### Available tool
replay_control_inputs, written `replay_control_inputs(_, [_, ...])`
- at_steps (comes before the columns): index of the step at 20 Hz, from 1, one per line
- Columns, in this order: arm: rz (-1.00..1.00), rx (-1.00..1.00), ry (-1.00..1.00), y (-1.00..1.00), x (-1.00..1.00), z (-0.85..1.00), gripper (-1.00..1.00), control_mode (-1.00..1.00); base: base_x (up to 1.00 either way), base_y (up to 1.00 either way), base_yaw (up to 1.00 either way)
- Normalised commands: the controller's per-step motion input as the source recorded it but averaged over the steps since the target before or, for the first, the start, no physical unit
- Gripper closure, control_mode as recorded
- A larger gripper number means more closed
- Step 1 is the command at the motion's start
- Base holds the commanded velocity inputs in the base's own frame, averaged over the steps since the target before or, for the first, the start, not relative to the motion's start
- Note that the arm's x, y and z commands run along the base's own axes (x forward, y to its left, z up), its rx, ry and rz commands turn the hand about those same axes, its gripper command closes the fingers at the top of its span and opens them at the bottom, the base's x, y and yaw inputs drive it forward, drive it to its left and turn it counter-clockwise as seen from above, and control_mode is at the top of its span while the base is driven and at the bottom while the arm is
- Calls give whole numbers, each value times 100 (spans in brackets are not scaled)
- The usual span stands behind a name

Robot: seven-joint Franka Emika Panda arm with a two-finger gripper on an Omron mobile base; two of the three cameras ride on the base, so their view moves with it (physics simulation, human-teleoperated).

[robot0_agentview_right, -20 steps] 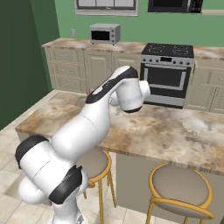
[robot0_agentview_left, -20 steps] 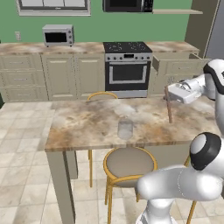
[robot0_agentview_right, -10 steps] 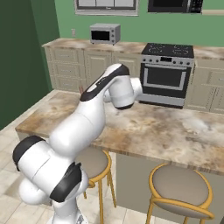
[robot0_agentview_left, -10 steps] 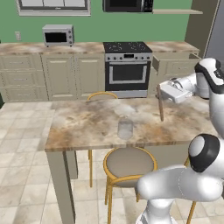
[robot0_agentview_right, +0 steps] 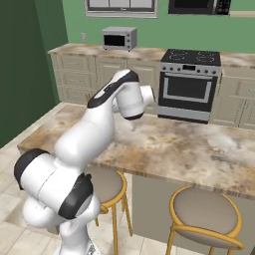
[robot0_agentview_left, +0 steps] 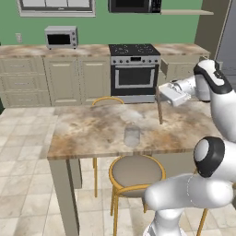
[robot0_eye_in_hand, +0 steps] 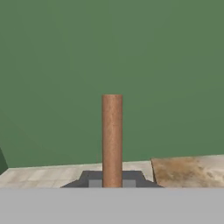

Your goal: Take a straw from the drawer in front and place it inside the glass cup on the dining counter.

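Observation:
A thin reddish-brown straw [robot0_agentview_left: 159, 109] hangs nearly upright over the right part of the dining counter [robot0_agentview_left: 87, 133], its lower end close to the marbled top. My gripper [robot0_agentview_left: 158, 91] is shut on the straw's upper end. In the hand view the straw [robot0_eye_in_hand: 112, 140] rises from between the gripper's [robot0_eye_in_hand: 112, 183] dark tips against the green wall. The clear glass cup [robot0_agentview_left: 132, 136] stands near the counter's front edge, to the left of the straw and nearer the camera. Behind the arm, the beige drawer [robot0_agentview_left: 165, 68] stands pulled out.
Two round stools [robot0_agentview_left: 136, 171] [robot0_agentview_right: 208, 214] sit at the counter's near side, and a chair back [robot0_agentview_left: 107, 100] shows at its far side. The oven [robot0_agentview_left: 134, 76] and beige cabinets [robot0_agentview_left: 60, 80] line the back wall. My own arm [robot0_agentview_right: 107, 112] blocks the counter's left part in the right base view.
The gripper has carried the straw leftward over the dining counter, closer to the glass cup. The cup has not moved.

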Motion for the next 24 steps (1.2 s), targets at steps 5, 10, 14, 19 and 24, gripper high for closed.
replay_control_inputs(5, [0, 2, 1, 12, 54, 0, 100, -100, 0, 0, 0])
replay_control_inputs(10, [0, 1, 1, 7, 50, 0, 100, -100, 0, 0, 0])
replay_control_inputs(14, [0, 0, 0, 10, 47, 0, 100, -100, 0, 0, 0])
replay_control_inputs(19, [0, 1, 0, 12, 38, 0, 100, -100, 0, 0, 0])
replay_control_inputs(24, [1, 2, 2, 16, 33, -11, 100, -100, 0, 0, 0])
